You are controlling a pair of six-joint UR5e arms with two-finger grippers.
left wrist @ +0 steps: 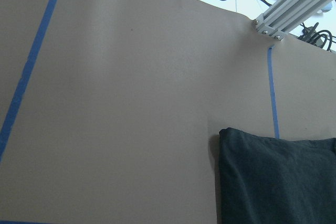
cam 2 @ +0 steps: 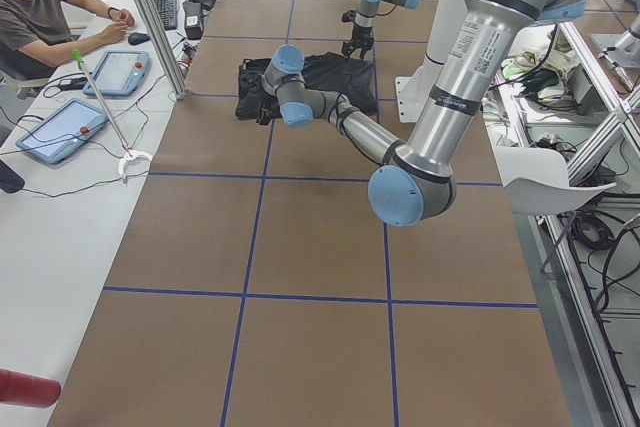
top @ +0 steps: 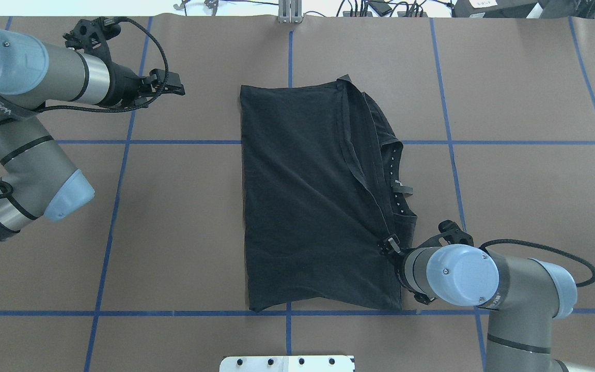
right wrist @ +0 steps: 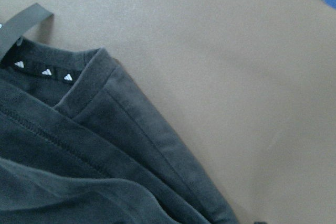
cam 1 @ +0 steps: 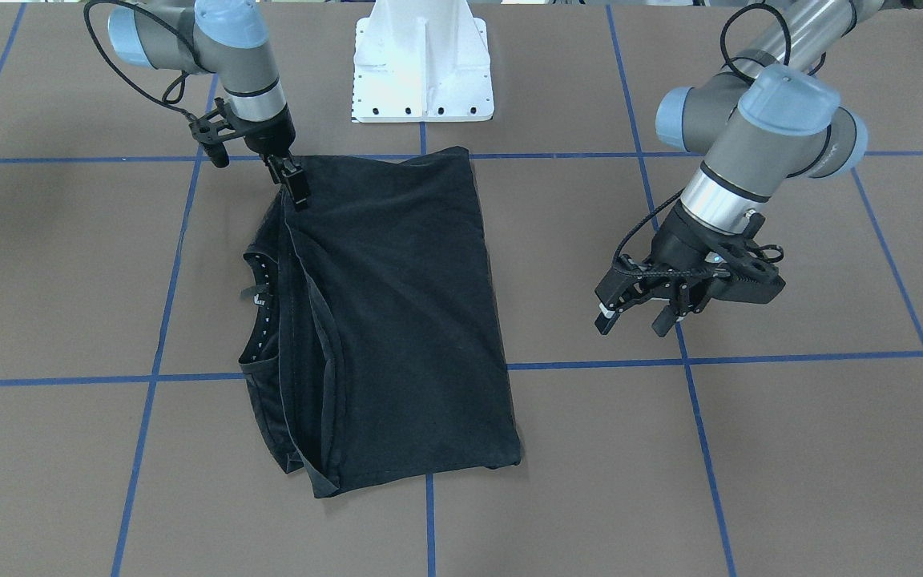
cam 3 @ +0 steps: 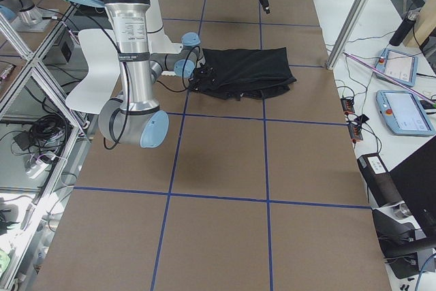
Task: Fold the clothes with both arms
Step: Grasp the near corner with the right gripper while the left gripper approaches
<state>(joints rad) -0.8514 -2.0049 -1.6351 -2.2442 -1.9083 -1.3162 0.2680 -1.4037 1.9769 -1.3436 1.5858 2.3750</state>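
The black T-shirt (cam 1: 405,304) lies folded in a rough rectangle at the table's middle (top: 302,196), its collar (top: 395,181) with small white marks showing along one side. My right gripper (cam 1: 295,186) points down at the folded layer's corner near the collar (top: 388,245), fingers apart at the cloth edge. The right wrist view shows that hem and collar (right wrist: 79,145) close up. My left gripper (cam 1: 642,316) hangs open over bare table, well apart from the shirt (top: 173,88). Only the shirt's corner (left wrist: 278,182) enters the left wrist view.
The white mounting base (cam 1: 421,72) stands at the robot's edge of the table. Blue tape lines (top: 287,312) grid the brown surface. A seated person (cam 2: 40,17) and tablets (cam 2: 60,127) are at a side desk beyond an aluminium post (cam 2: 150,17).
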